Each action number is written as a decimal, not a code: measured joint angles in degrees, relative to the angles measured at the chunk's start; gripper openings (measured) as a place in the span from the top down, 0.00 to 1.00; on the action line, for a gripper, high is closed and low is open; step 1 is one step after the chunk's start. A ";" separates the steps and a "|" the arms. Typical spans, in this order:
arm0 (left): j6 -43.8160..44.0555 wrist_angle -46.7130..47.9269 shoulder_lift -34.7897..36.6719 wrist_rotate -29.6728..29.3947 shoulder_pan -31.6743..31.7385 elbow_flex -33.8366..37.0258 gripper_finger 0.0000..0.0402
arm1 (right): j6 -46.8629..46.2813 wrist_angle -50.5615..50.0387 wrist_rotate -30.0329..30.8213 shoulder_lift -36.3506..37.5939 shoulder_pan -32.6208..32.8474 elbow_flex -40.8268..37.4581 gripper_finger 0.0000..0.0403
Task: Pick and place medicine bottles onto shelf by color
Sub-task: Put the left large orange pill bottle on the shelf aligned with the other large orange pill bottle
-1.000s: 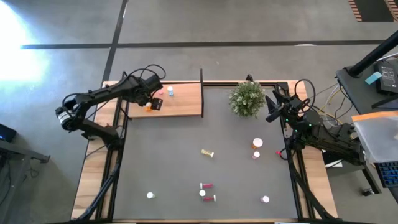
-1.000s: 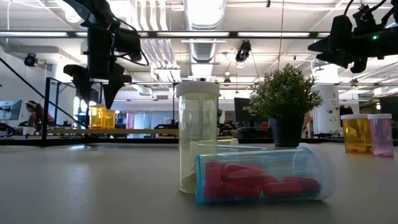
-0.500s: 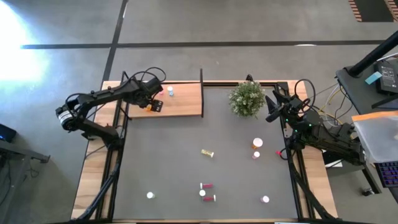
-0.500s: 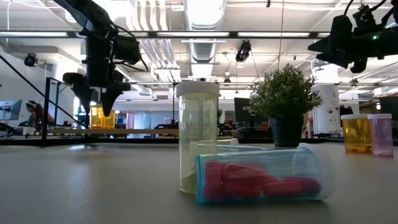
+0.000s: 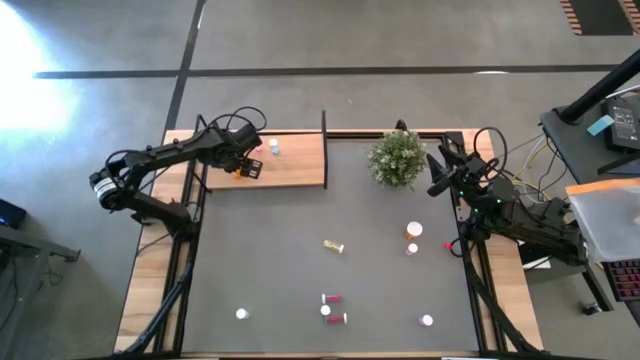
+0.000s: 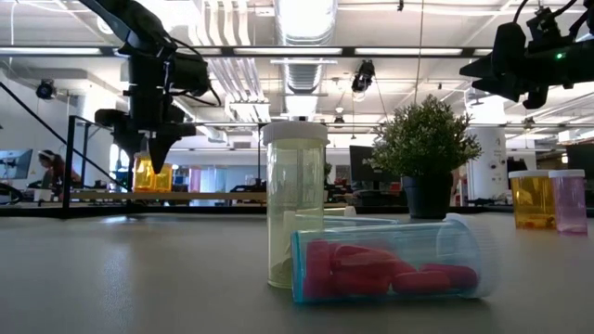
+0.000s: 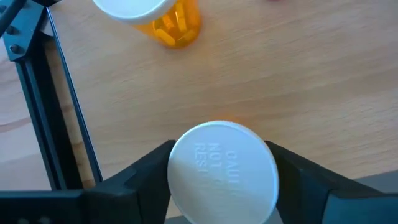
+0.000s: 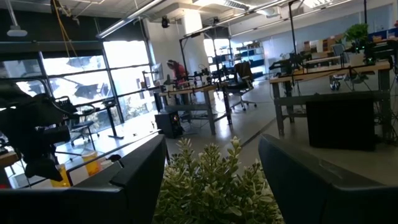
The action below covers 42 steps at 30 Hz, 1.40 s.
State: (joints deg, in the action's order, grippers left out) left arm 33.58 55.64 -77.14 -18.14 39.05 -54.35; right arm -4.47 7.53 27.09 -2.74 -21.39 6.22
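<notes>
The wooden shelf (image 5: 290, 160) lies at the table's far left. On it stand two orange bottles (image 5: 238, 172) and a pale blue one (image 5: 274, 148). My left gripper (image 5: 247, 163) is down over one orange bottle, closing on its body just under the white cap (image 7: 222, 171); the other orange bottle (image 7: 163, 18) stands just beyond. My right gripper (image 5: 437, 175) hangs open and empty beside the potted plant (image 5: 397, 158), high above the table in the low view (image 6: 501, 65). More bottles lie scattered on the dark mat. My left gripper has one finger (image 7: 149, 177) on each side of the orange bottle's body, below the cap. The fingers come from above, pointing down. The bottle stands upright on the shelf (image 6: 147, 174).
On the mat: a yellow bottle lying (image 5: 334, 245), an orange (image 5: 414, 231) and a pink one (image 5: 411, 249) at the right, two red ones lying (image 5: 332, 298) near the front, and several white-capped bottles (image 5: 241, 314). The shelf's dark upright edge (image 5: 324, 150) stands at its right end.
My left gripper has gone down onto the orange bottle on the shelf, and its fingers are drawing together around its body below the cap. The bottle has stayed standing where it was.
</notes>
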 joint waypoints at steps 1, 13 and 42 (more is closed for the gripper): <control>0.00 0.02 0.00 -0.17 0.00 0.00 0.48 | 0.00 0.00 0.02 0.02 0.02 0.00 0.38; 0.11 -0.94 0.02 -3.94 0.84 0.16 0.53 | 0.00 0.00 0.00 0.00 0.00 0.00 0.38; 2.58 -10.76 0.30 -4.01 4.51 3.39 0.53 | 0.00 0.00 0.00 0.01 0.01 0.00 0.38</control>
State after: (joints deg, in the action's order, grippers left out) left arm 36.16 44.88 -76.84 -22.15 43.56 -50.96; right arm -4.47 7.53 27.10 -2.73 -21.38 6.22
